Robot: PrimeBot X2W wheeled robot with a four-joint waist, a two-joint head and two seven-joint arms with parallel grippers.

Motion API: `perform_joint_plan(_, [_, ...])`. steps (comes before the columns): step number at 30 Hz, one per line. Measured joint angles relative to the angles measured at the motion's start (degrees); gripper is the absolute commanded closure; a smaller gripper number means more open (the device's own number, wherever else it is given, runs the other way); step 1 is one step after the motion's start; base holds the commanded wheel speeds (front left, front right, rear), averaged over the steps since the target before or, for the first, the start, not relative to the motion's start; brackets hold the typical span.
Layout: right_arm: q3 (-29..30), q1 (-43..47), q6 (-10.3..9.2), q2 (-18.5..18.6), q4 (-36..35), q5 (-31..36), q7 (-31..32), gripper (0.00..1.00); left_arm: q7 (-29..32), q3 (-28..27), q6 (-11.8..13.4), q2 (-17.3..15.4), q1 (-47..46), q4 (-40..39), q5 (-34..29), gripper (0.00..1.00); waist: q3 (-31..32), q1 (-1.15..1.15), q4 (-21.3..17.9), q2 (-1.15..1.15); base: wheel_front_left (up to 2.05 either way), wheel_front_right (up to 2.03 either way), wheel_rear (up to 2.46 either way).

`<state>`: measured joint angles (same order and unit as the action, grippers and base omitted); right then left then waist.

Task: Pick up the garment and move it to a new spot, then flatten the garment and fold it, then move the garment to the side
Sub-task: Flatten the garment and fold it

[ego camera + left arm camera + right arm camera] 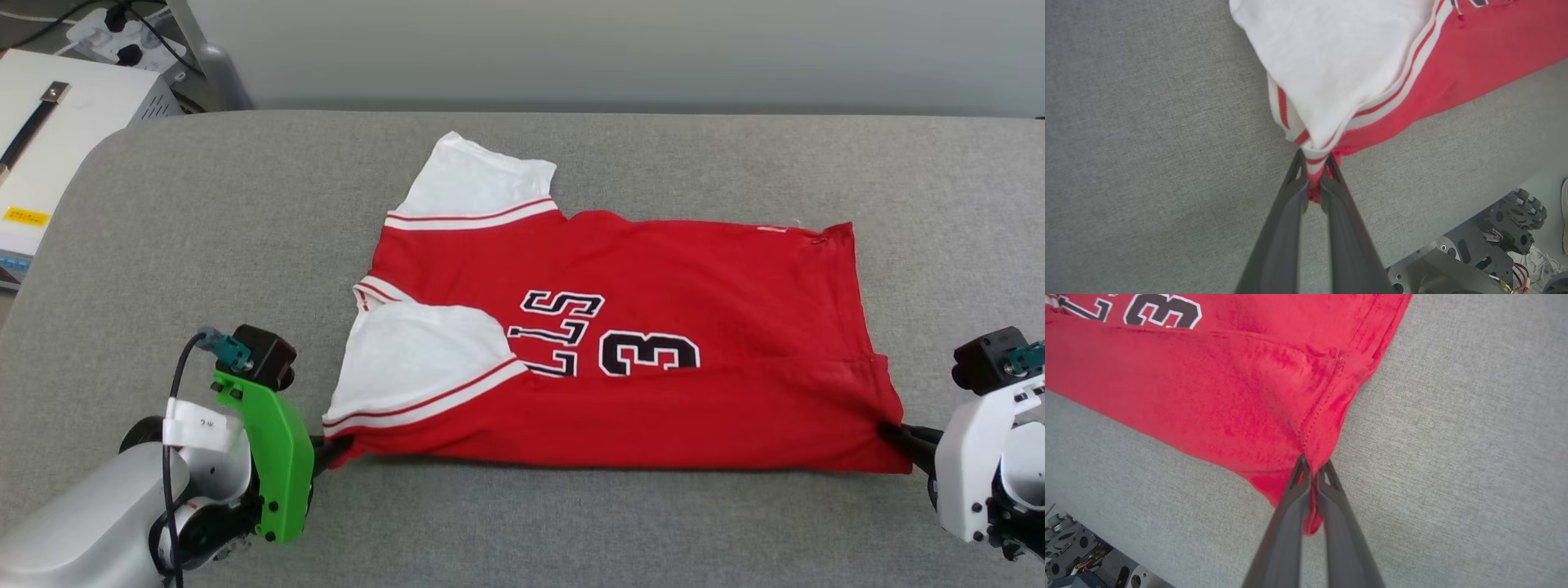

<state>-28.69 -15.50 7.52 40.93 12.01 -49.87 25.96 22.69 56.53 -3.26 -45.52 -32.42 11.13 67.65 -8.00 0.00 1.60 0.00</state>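
Red garment (694, 269), near corners in left claw (339, 447), right claw (890, 431); table (163, 245) open around.

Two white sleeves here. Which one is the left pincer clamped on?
The near sleeve, folded over the red front; the left pincer pinches its striped corner. The far sleeve lies free at the far edge of the garment.

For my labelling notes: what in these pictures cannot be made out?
- Lettering on the garment: head view, the near white sleeve covers its start.
- Layers pinched by left end effector and right end effector: wrist views, fingers hide them.
- White box: head view, cut by edge.
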Motion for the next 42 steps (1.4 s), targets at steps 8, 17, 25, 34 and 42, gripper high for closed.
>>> perform_joint_plan(8, [6.28,7.35,0.00,2.94,-6.92,-0.22,2.18,1.00,0.05,0.78,3.52,-4.11,4.84,-9.69,0.46,1.00,0.91,0.00,-0.02,0.00,0.00,0.00,0.00])
perform_joint_plan(17, [10.05,10.82,0.01,-1.25,-5.95,2.08,6.36,1.00,-0.54,2.05,5.12,-2.44,7.37,-7.23,1.14,1.00,-1.99,0.00,-0.25,0.00,0.00,0.00,0.00])
perform_joint_plan(25, [10.20,10.39,0.01,-5.25,-1.10,4.68,4.30,0.00,-3.59,1.88,4.44,0.22,7.43,-1.65,1.30,0.00,-2.55,0.00,-0.20,0.00,0.00,0.00,0.00])
perform_joint_plan(34, [17.16,10.35,0.01,-7.00,-5.76,11.84,-8.02,0.00,-7.51,-2.09,6.33,-4.72,5.65,-5.80,-1.66,0.00,-0.41,0.00,0.58,0.00,0.00,0.00,0.00])
perform_joint_plan(42, [25.22,7.14,0.01,-15.77,-12.77,21.18,-18.93,0.00,-11.92,-8.83,10.38,-6.86,-2.92,-9.21,-4.71,0.00,-2.12,0.00,-0.57,0.00,0.00,0.00,0.00])
